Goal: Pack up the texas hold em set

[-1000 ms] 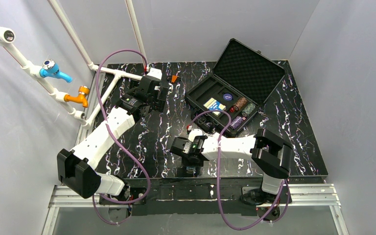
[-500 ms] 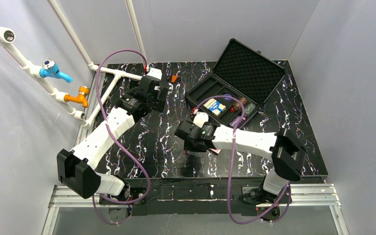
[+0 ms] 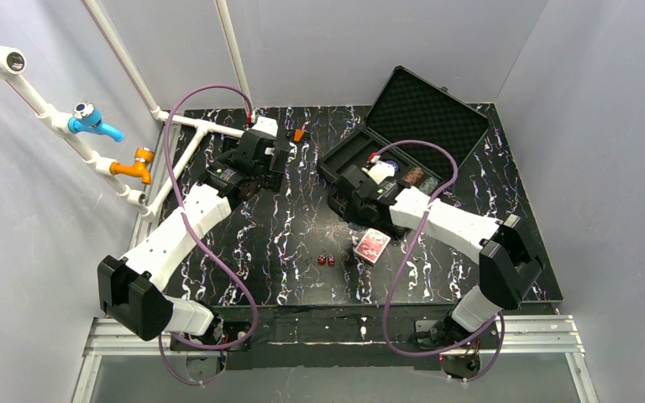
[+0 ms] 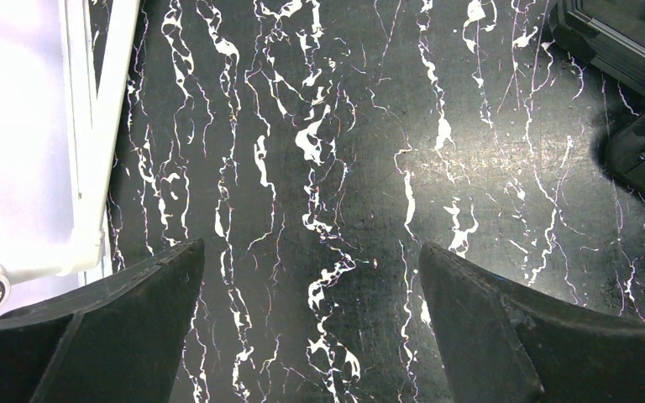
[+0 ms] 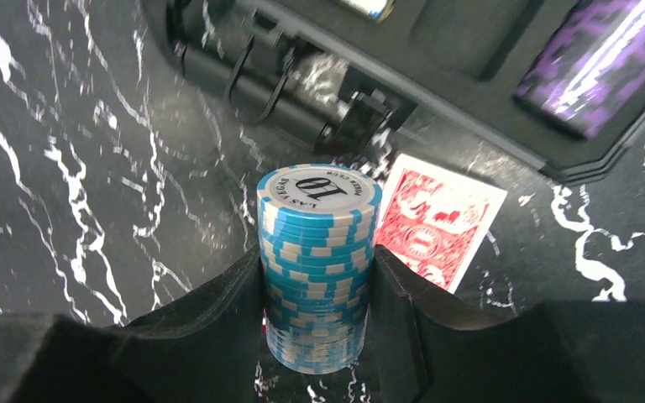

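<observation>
The black case [image 3: 410, 134] lies open at the back right, its foam lid propped up, with chip stacks [image 3: 413, 177] in the tray. My right gripper [image 3: 351, 200] hovers at the case's front edge [image 5: 361, 92], shut on an upright stack of light blue chips [image 5: 319, 210] between its fingers [image 5: 218, 306]. A purple chip stack [image 5: 596, 63] lies in the tray. A red card deck [image 3: 373, 245] [image 5: 437, 220] and two red dice [image 3: 326, 260] lie on the table. My left gripper [image 3: 260, 155] [image 4: 306, 273] stands open over bare table, left of the case corner [image 4: 621, 46].
White pipes [image 3: 193, 126] [image 4: 92, 126] with a blue tap [image 3: 94, 120] and an orange tap [image 3: 137, 164] run along the left side. A small orange thing [image 3: 300, 134] sits at the back. Grey walls close in the table.
My right arm has swung from the near middle of the table up to the case front, carrying the blue chip stack. The red deck and dice now show. The left arm has stayed still.
</observation>
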Motion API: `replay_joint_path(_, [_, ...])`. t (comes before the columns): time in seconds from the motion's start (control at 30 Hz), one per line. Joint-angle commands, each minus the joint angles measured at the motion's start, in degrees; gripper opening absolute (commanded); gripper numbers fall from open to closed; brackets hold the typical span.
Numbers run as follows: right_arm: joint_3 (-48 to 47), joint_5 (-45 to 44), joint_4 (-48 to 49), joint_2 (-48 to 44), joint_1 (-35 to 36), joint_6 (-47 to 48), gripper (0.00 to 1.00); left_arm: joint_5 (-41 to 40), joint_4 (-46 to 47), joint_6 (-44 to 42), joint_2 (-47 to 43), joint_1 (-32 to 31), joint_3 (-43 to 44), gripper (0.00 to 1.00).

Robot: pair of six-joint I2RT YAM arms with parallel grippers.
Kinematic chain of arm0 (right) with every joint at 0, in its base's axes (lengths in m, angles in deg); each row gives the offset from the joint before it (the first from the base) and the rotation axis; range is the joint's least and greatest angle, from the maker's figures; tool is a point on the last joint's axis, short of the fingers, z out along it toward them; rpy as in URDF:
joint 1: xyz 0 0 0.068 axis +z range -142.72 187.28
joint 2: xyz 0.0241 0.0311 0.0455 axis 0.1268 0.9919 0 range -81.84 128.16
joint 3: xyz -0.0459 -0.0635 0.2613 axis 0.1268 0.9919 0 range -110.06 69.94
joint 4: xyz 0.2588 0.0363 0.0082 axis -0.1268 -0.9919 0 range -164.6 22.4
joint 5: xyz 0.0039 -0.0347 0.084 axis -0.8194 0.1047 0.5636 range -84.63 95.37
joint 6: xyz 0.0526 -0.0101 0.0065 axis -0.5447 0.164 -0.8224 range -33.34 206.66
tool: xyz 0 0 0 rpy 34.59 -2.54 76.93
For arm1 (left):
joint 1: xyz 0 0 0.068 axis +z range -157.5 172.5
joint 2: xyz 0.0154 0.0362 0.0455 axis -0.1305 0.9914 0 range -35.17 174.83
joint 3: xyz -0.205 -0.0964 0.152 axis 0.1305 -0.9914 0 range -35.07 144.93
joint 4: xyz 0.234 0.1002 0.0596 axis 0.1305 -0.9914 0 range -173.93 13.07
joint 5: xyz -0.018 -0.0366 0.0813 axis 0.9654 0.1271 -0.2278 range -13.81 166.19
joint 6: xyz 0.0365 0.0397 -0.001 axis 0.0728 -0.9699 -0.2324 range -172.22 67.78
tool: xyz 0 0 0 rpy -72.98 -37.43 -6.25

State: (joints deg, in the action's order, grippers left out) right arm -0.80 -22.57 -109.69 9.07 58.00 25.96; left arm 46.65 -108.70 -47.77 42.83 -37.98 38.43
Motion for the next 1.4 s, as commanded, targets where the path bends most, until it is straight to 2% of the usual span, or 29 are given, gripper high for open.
replay_joint_path(0.0, [-2.35, -1.62, 1.58, -3.68, -4.83, 1.34, 0.08, -1.14, -0.93, -0.45, -2.29, 0.25, -0.61, 0.99])
replay_joint_path(0.53, [-0.34, 3.06, 7.35, -2.73, -18.26, 3.1, 0.09, -1.13, -0.93, -0.47, -2.23, 0.24, -0.63, 0.99])
replay_joint_path(1.37, [3.15, 7.58, 13.47, 3.01, -24.06, 1.49, 0.11, -1.07, -0.93, -0.58, -2.27, 0.25, -0.58, 0.99])
